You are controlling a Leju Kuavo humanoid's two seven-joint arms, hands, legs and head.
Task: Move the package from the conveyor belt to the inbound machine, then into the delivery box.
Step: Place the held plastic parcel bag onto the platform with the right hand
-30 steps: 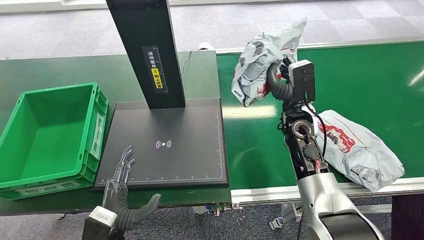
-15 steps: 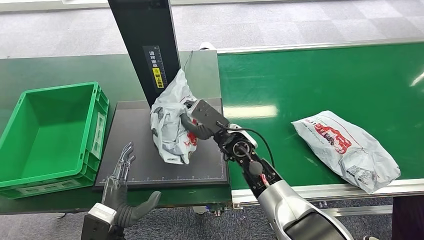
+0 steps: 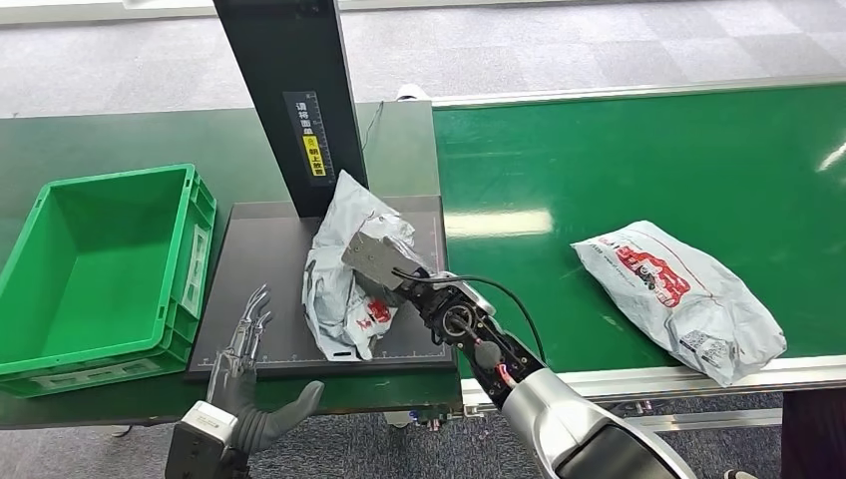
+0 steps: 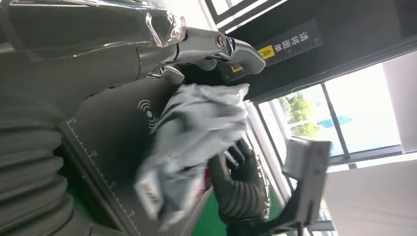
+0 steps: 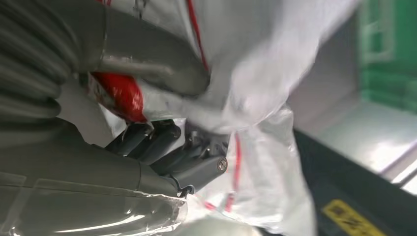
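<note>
A crumpled white-and-red package (image 3: 344,269) hangs low over the black inbound machine plate (image 3: 264,289), beside the black post (image 3: 294,100). My right hand (image 3: 384,264) grips it from the right, fingers (image 5: 162,142) wrapped in the plastic (image 5: 255,98). The same package (image 4: 196,142) appears in the left wrist view with the right hand (image 4: 241,187) behind it. My left hand (image 3: 244,384) hovers open at the plate's front-left edge, fingers (image 4: 216,46) spread. The green delivery box (image 3: 95,269) stands left of the plate. A second package (image 3: 678,294) lies on the green conveyor belt (image 3: 638,160).
The post rises from the back of the plate, close behind the held package. A metal rail (image 3: 658,379) edges the belt's front side. Grey carpet floor (image 3: 499,45) lies beyond the table.
My right arm swung the package from above the belt leftward onto the plate area and lowered it. The package on the belt drifted slightly left. My left hand stayed put.
</note>
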